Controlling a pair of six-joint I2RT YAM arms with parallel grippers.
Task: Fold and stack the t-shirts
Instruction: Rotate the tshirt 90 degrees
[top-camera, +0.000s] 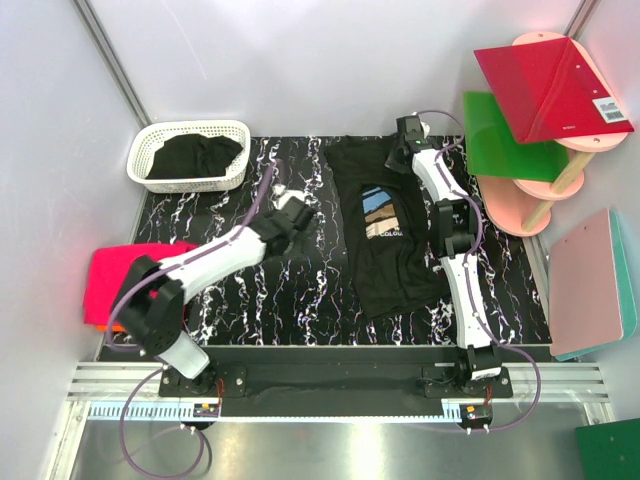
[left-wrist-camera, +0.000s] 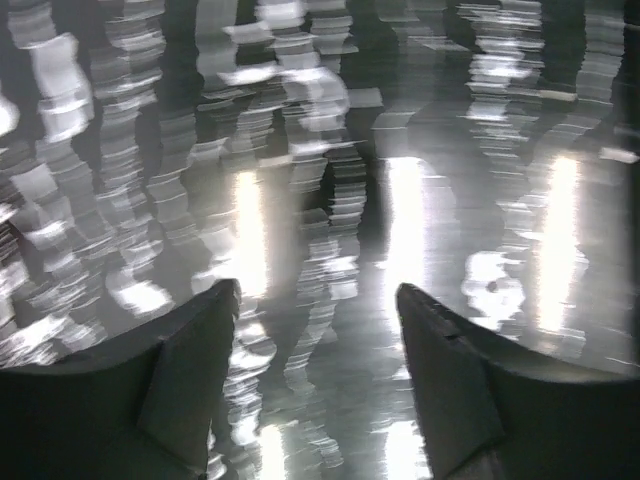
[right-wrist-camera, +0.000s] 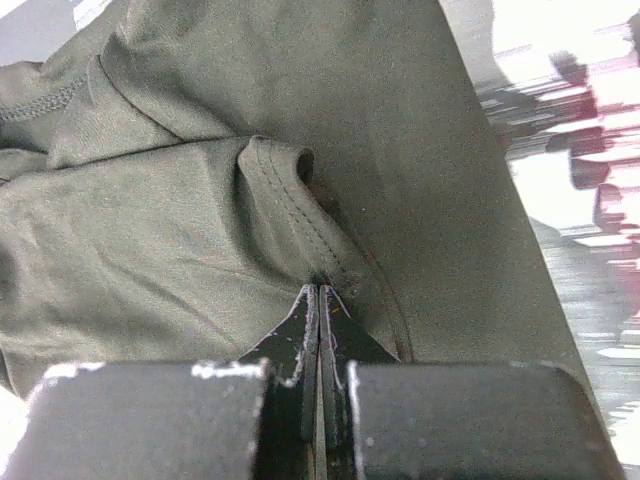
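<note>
A black t-shirt with a blue, tan and white print lies spread on the marbled table, partly folded. My right gripper is at its far right corner. In the right wrist view the gripper has its jaws pressed together on a stitched hem of the dark cloth. My left gripper hovers over bare table left of the shirt, open and empty. In the left wrist view the gripper has only blurred table between its fingers. A folded hot-pink shirt lies at the left edge, with orange showing under it.
A white lattice basket at the back left holds a crumpled black shirt. Stiff red and green boards rest on a pink stand at the back right. A pink board lies off the table's right edge.
</note>
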